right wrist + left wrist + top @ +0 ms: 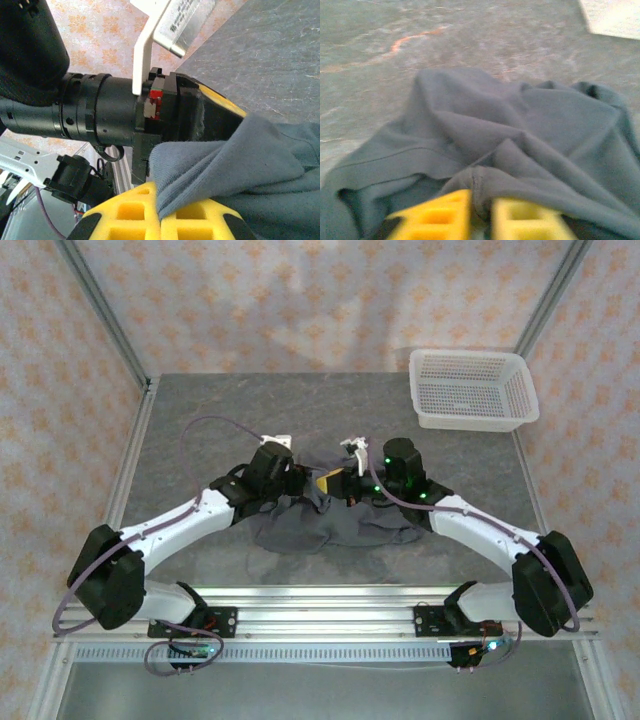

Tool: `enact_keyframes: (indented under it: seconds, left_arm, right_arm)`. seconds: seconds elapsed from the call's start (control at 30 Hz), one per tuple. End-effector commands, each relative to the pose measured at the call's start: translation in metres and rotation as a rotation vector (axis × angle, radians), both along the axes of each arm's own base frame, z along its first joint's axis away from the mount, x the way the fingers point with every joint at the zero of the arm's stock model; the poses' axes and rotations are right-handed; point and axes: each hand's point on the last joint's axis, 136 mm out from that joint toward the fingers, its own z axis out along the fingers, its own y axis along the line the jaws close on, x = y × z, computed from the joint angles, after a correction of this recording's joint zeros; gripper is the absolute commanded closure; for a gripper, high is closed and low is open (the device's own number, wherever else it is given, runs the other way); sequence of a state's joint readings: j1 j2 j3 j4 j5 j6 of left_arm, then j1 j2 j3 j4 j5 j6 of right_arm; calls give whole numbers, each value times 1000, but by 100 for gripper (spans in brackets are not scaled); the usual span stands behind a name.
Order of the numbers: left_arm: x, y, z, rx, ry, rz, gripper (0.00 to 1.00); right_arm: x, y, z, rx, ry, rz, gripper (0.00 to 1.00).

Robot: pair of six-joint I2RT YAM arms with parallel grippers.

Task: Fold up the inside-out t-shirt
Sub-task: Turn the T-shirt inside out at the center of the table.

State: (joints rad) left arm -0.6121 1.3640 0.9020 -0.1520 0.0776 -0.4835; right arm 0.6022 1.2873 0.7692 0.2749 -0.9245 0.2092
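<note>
Arm bases (320, 618) sit closest in the top view. Past them the shirt (320, 525) is a crumpled grey heap in the middle of the tabletop (200, 410). The left fingers (312, 483) and right fingers (352, 492) meet at its far edge, nearly touching. A white basket (470, 390) sits well apart in the far right corner.

Left wrist cam: left fingers (462, 215) are still slightly apart, closing on a ridge of shirt (520, 140) between them. The rest of the cloth spills away in loose wrinkles onto the bare tabletop (470, 40).

Right wrist cam: right fingers (145, 215) are closed on a hemmed edge of the shirt (260, 165), which hangs off to the right. The left arm's end is just across from it.

Progress-wise I'd say this is barely started. The right side has a grip and the left nearly does, but nothing is spread flat and I can't see a single fold yet. My guess is it has to be pulled out and laid flat first, then all the folding is left.
</note>
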Motion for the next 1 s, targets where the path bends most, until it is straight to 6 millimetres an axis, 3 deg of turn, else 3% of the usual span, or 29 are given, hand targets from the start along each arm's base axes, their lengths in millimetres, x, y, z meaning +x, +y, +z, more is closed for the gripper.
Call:
enact_keyframes:
  seconds: [0.0, 0.07, 0.17, 0.23, 0.33, 0.4, 0.5, 0.6, 0.73, 0.83, 0.93, 0.97]
  left_arm:
    - [-5, -23, 27, -143, -33, -143, 100]
    - [-15, -34, 47, -241, -46, -226, 100]
    - [-21, -26, 76, -406, -60, -212, 100]
    - [-25, -22, 95, -495, -72, -211, 100]
    - [-33, -24, 118, -563, -82, -239, 100]
    - [-34, -25, 122, -583, -67, -240, 100]
    - [-33, -27, 120, -582, -36, -234, 100]
    - [-33, -29, 119, -586, -27, -239, 100]
    - [-33, -32, 122, -588, -25, -257, 100]
    - [-32, -32, 119, -570, -11, -256, 100]
    - [-32, -30, 120, -566, -10, -243, 100]
    - [-33, -29, 121, -567, -11, -242, 100]
  right_arm:
    - [11, -15, 7, 7, -54, -63, 100]
    - [29, -31, -3, 28, -13, -140, 100]
    - [58, -62, -41, -19, 51, -301, 100]
    - [59, -69, -68, -77, 73, -326, 98]
    - [51, -66, -90, -99, 144, -291, 82]
    - [47, -65, -89, -93, 157, -287, 73]
    - [42, -71, -71, -103, 54, -342, 62]
    - [25, -69, -42, -160, -192, -371, 54]
    - [0, -48, -16, -259, -545, -321, 40]
    - [22, -45, -13, -333, -572, -388, 43]
    - [40, -38, -28, -453, -589, -378, 63]
    - [44, -34, -36, -486, -582, -358, 65]
